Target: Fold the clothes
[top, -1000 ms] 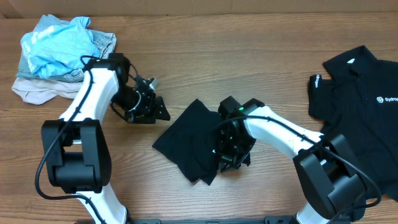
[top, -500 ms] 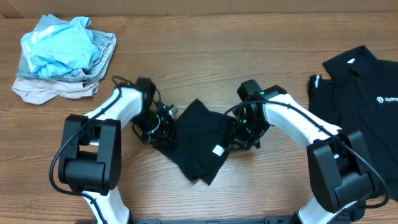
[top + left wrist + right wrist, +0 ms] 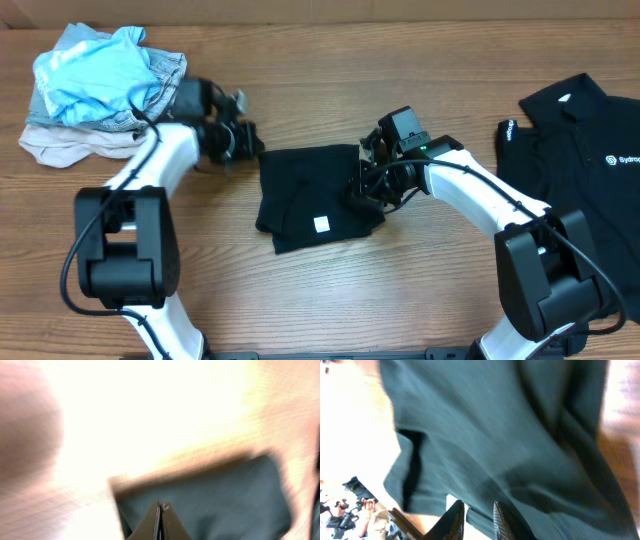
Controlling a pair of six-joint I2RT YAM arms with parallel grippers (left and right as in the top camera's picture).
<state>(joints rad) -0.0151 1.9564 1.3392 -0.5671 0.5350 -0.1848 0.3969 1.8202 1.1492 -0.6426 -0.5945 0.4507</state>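
Light-blue, grey and beige garments [image 3: 95, 80] heaped at far left of wooden table [image 3: 330, 60], well apart from the work.

Left gripper [image 3: 243, 140] next, just beside upper-left corner of plain black shirt [image 3: 300, 185]. Fingers [image 3: 172, 529] pressed together in wrist view, dark cloth behind them. Cannot tell whether any hem is caught.

Shirt at centre, between the 2 arms. Lies flat as a compact, roughly rectangular packet, small white label [image 3: 322, 224] facing up.

Right gripper [image 3: 368, 188] at right edge of the same shirt. Fingers [image 3: 454, 521] a narrow gap apart, cloth filling the view beyond. Cannot tell whether fabric is pinched.

Collared black shirt [image 3: 575, 190] with white chest lettering at far right, spread out, touched by neither arm.

Judged step: squaring up the plain shirt, with folds apparently made and edges being set. Judged progress: 1 garment near done, the heap and the collared shirt not yet started.

Next move calls for bringing the left gripper back onto the shirt's left edge without dragging the packet askew, then checking its edges. Calls after that for fetching a fresh garment and spreading it flat.
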